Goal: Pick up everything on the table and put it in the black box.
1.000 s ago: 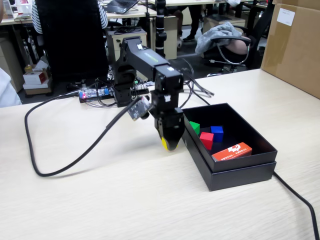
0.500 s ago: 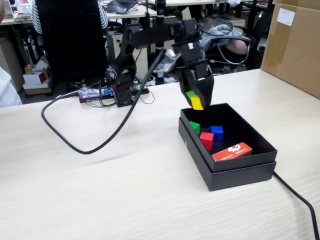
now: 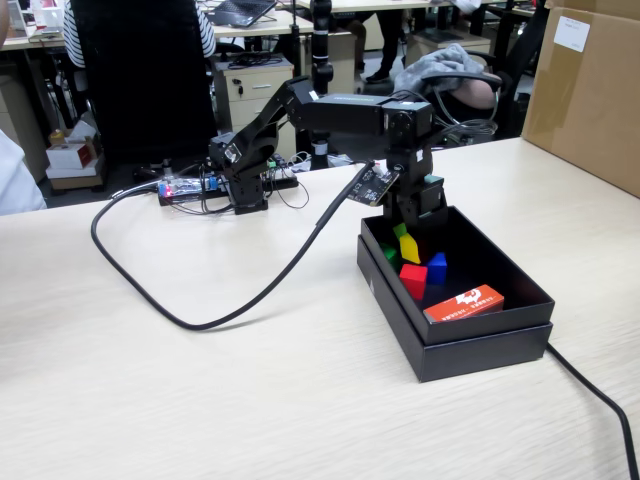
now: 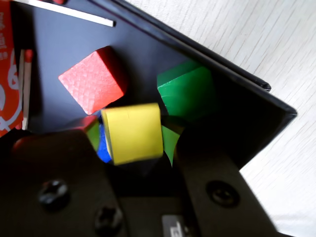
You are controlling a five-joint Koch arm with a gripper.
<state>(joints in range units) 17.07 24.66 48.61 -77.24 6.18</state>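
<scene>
1. Wrist view: the black gripper (image 4: 136,148) is clamped on the small yellow cube (image 4: 132,132).
2. It hangs inside the shallow matte black cardboard box (image 3: 520,300), near the rear left corner, above the green cube (image 4: 187,91) and red cube (image 4: 94,79).

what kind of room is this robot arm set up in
Most likely a shared office or lab. Behind the pale wood-grain table stand other desks, a black office chair with a person seated in it, and a beige drawer cabinet. A big brown cardboard carton sits at the table's right in the fixed view.
</scene>
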